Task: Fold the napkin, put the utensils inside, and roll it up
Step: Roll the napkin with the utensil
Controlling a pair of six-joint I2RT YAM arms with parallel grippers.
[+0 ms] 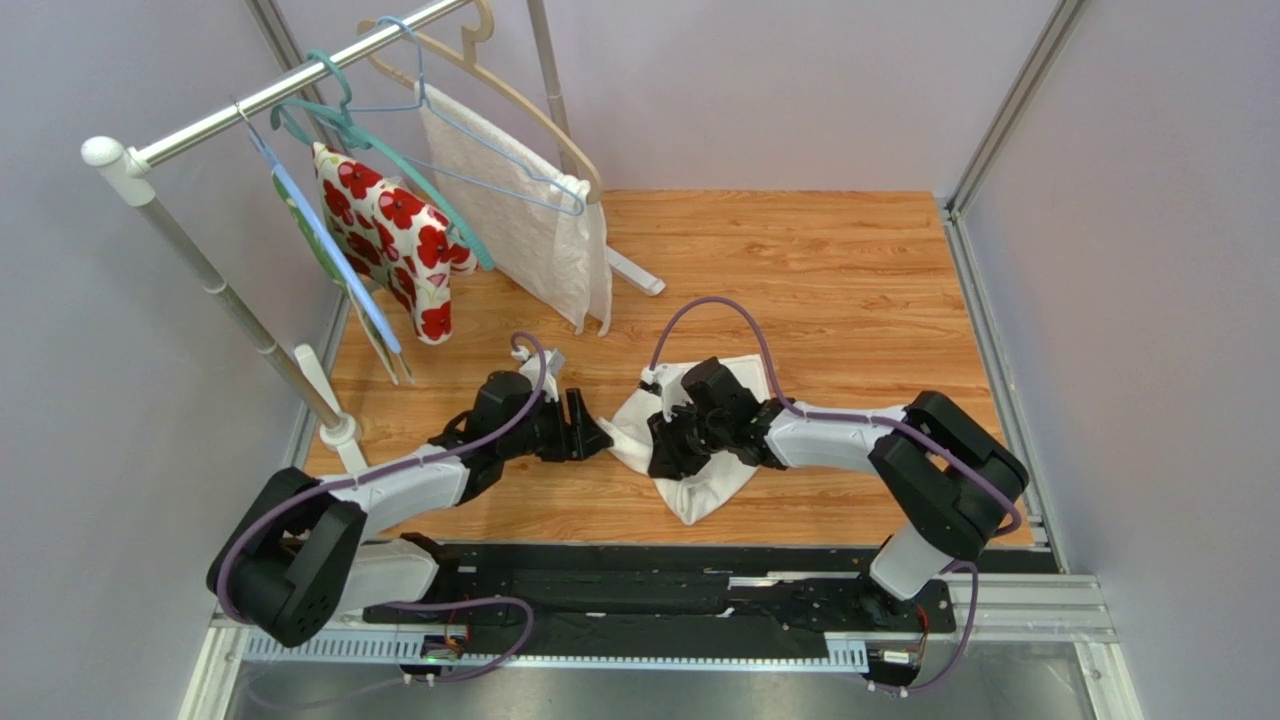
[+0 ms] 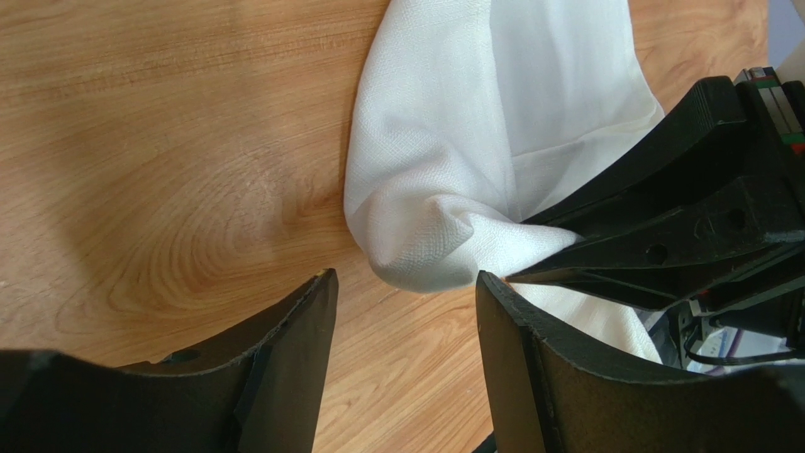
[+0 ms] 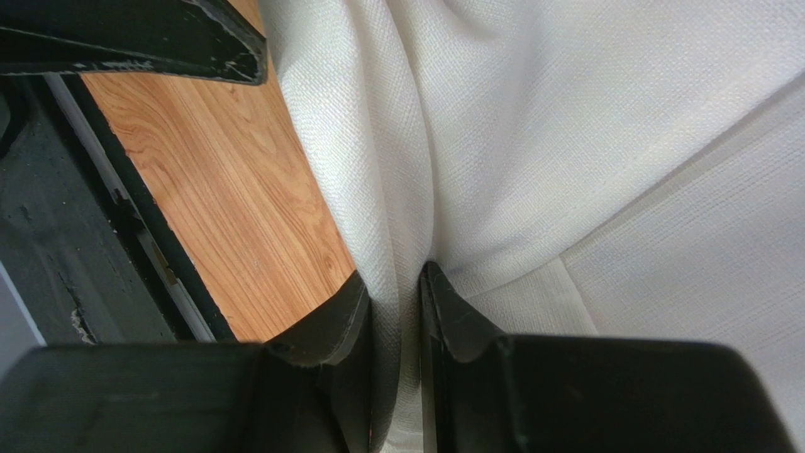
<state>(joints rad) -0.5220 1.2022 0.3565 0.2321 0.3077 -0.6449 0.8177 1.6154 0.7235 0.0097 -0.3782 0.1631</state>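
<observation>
Your right fingers (image 3: 463, 330) pinch a napkin (image 3: 529, 142) fold; your left fingers (image 2: 293, 340) stand spread over wood-grain tabletop (image 2: 142, 142), grey walls (image 1: 1157, 225) around.

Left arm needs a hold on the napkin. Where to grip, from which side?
Take the rounded bunched fold of the napkin facing the left gripper, coming in low along the table from the left arm's side. It looks raised and puffy, so the open jaws can straddle it; the right gripper pinches the ridge beside it, so stay clear.
</observation>
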